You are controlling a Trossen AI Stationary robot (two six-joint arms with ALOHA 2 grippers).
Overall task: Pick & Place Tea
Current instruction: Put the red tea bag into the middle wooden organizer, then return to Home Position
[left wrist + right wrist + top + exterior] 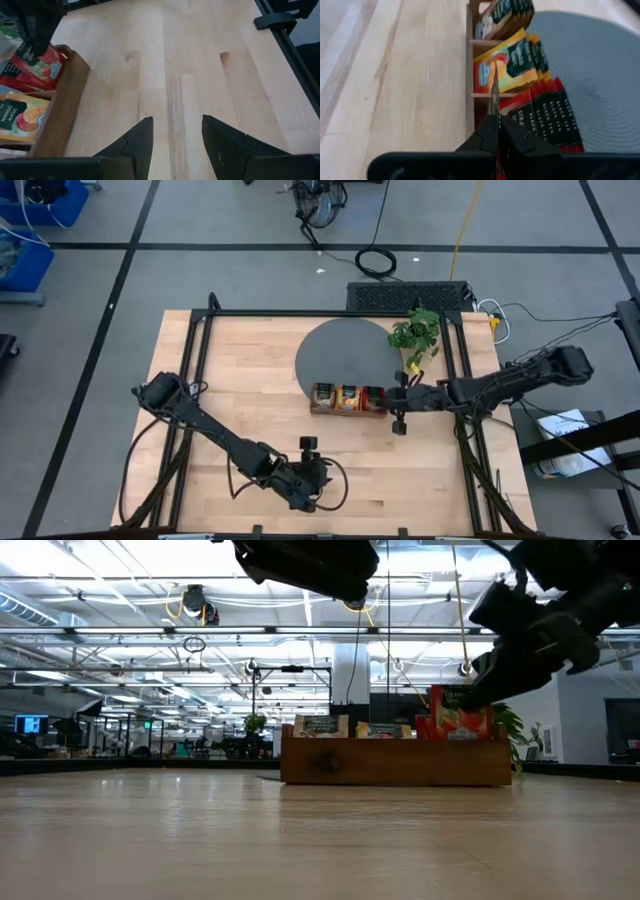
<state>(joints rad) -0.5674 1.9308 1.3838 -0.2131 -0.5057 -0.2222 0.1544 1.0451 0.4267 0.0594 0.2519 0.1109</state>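
- Two arms are over your table (250,370), and the wooden tray (348,399) serves as the landmark for all that follows.
- Nearest you, on the front side of the tray and well apart from it, your left gripper (312,480) hangs above bare wood; its two dark fingers (137,145) stand parted with a moderate gap and nothing lies between them.
- From that gripper's own camera the tray's end slots (65,100) show off to one side, with a red sachet (37,62) and an orange-yellow sachet (20,112) leaning in them.
- At the tray itself, three slots hold the tea: beige-green sachets (507,15) in the slot farthest from your right arm, orange-yellow sachets (512,62) in the middle, red sachets (545,112) in the slot nearest that arm.
- In the low view the red packets (460,712) rise higher above the tray wall (395,762) than the other two kinds.
- Your right gripper (402,397) sits at the tray's red end, jaws pressed fully together; a thin edge shows upright just past its fingers (495,140) in the wrist view, but you cannot tell whether it is pinched.
- Beyond the tray, touching its far side, lies a dark grey round mat (335,350).
- Farther still, past the mat's right edge, stands a small green plant (417,332).
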